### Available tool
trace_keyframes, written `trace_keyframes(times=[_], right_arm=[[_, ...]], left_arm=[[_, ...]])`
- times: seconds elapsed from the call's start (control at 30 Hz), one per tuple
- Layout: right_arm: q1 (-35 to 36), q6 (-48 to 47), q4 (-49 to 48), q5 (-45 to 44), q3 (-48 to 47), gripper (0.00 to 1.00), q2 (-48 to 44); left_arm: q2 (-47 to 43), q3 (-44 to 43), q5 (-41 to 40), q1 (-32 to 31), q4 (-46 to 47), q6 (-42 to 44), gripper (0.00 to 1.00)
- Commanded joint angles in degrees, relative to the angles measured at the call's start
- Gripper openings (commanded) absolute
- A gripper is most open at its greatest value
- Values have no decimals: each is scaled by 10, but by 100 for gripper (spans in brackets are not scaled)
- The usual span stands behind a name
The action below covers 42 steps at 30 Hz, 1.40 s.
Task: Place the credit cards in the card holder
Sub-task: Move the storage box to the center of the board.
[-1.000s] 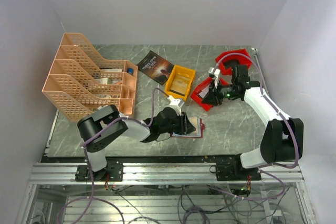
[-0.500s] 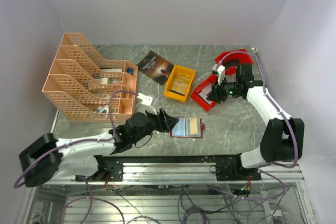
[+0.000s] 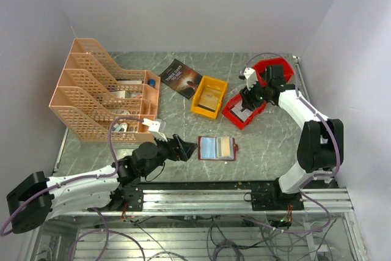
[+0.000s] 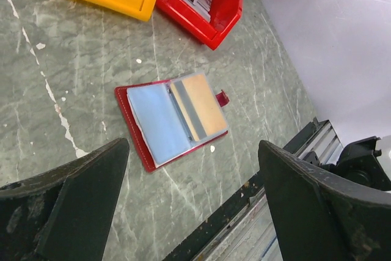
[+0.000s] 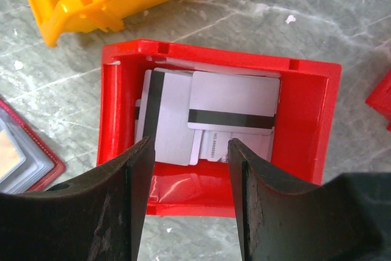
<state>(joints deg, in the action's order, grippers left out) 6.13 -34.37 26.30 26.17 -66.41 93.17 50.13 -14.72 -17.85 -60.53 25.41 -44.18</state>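
Card holder (image 4: 174, 117): one, open flat on table (image 4: 73, 84), near my left gripper (image 4: 192, 151), spread wide, one card inside. Credit cards (image 5: 208, 117): three visible in red bin (image 5: 214, 53). Right gripper (image 5: 189, 148) parted above them, empty.

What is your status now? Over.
Left gripper open, empty, apart from card holder. Right gripper open over cards in red bin. Holder lies open, unobstructed.
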Motion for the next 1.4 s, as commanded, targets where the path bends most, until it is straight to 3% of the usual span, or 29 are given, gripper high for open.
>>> trace_keyframes(times=[0.0, 0.17, 0.43, 0.5, 0.6, 0.63, 0.83, 1.0, 1.37], right_arm=[[14, -7, -11, -23, -20, 51, 20], [22, 0, -25, -39, -27, 52, 36], [-31, 33, -36, -51, -142, 49, 55], [-47, 67, -67, -101, -162, 38, 70], [-68, 96, -80, -157, -214, 4, 125], [-73, 97, -77, -168, -235, 0, 144], [-104, 79, -31, -202, -369, 0, 278], [-119, 40, 6, -176, -443, 0, 350], [-146, -143, 197, -85, -470, 0, 375]], left_arm=[[-14, 17, -14, 1, 27, -17, 98], [-12, 20, -13, 1, 31, -20, 97], [-2, 24, -13, 0, 39, -22, 97], [0, 26, -13, 1, 44, -23, 97], [3, 27, -11, 1, 43, -24, 97], [3, 27, -10, 1, 43, -24, 97], [-7, 34, -14, 1, 40, -28, 97], [-7, 35, -16, 1, 37, -28, 97], [10, 38, -14, 1, 48, -29, 96]])
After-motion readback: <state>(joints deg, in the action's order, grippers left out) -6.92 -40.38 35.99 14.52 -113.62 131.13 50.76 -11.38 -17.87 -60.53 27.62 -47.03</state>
